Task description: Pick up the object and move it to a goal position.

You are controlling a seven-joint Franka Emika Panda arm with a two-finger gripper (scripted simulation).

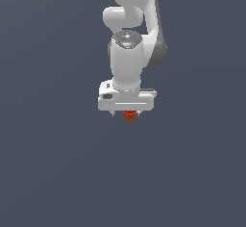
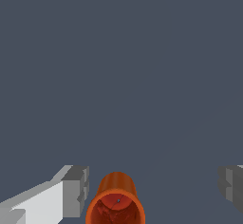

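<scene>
The claw point(image 1: 127, 112) hangs spread wide straight over the little orange pot point(image 1: 129, 116), which sits upright between the fingers point(image 2: 76, 190), nearer the nine o'clock one.

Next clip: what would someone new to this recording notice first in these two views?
The one spot of colour: a small orange-red pot peeking out just under the white arm, which hangs over a bare grey-blue floor. In the wrist view the pot sits between the spread fingers of the hand, much nearer one finger, with a wide gap to the other.
</scene>
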